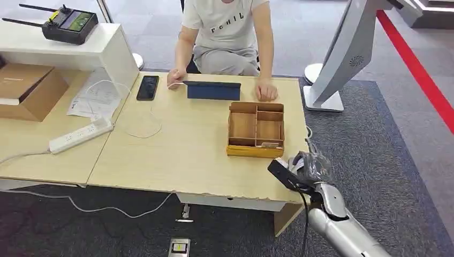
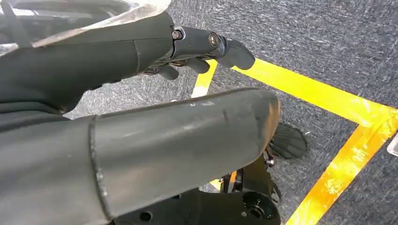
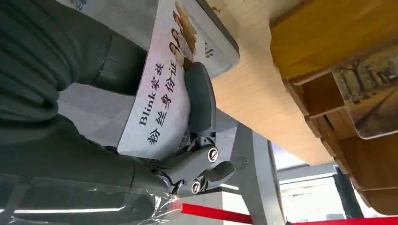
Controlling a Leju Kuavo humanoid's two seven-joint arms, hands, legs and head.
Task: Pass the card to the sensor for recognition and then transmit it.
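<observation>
So you have the card (image 3: 159,101) in the right hand (image 1: 305,168), which sits at the near right corner of the worktop (image 1: 176,155), just beside the wooden box (image 1: 256,129); picking it up looks done, while the pass over the sensor looks under way and the handing on looks to be ahead of you. From the head view I cannot tell which item is the sensor, nor how near the card is to it.

On the right wrist view, the fingers (image 3: 199,96) are closed onto the card; one dark finger lies flat across its printed face with the thumb side beneath, so the card is pinched rather than wrapped; its far edge sits near the worktop edge, though whether it touches is not clear. The printed side faces the camera, so you may need to judge which face the sensor wants.

Your left hand (image 2: 197,51) hangs low over the grey carpet (image 2: 328,42) with its yellow floor tape (image 2: 319,96); its fingers are open and hold nothing.

The person rests a hand (image 1: 266,91) on the worktop beside the tablet, well apart from the card, presumably placed to receive it.
</observation>
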